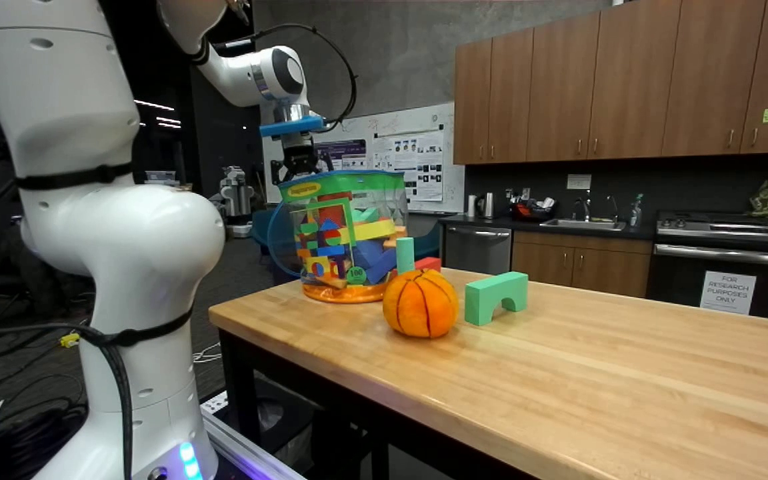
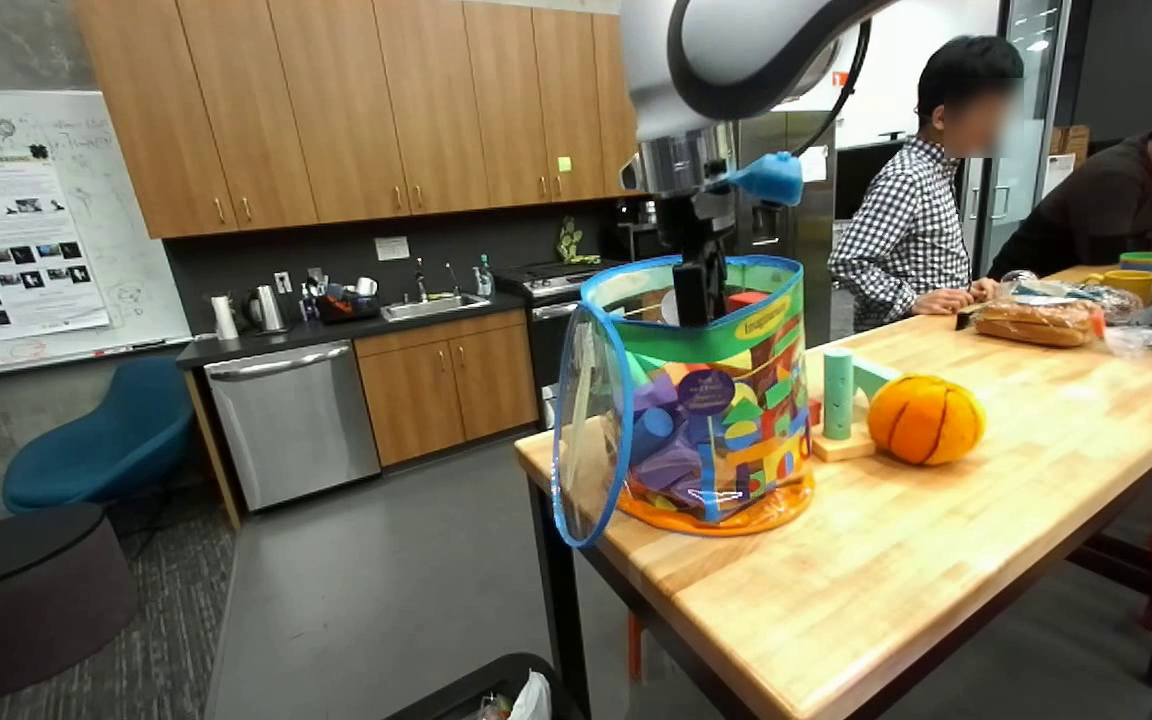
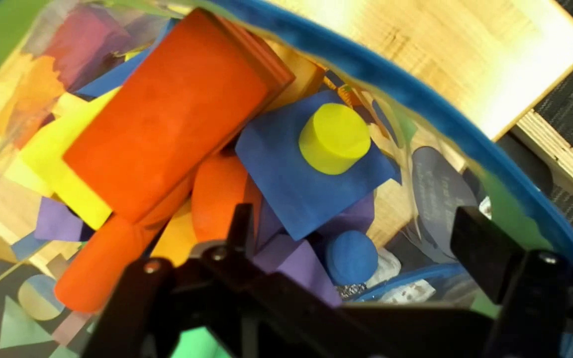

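Black two-finger gripper, jaws apart, nothing held, hangs at the mouth of a blue-rimmed clear-plastic bag of coloured blocks on the pale wooden table's left end; a finger so near the rim may snag, tipping it.

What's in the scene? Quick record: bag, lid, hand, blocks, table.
Bag: clear-sided, upright on the table
Lid: folded open, hanging at the bag's side
Hand: open, holding nothing, at the bag's top
Visible inside: red block, yellow cylinder resting on a blue block, others
Beside the bag: round orange toy, green arch block, upright green cylinder
Unclear: how far the hand dips in
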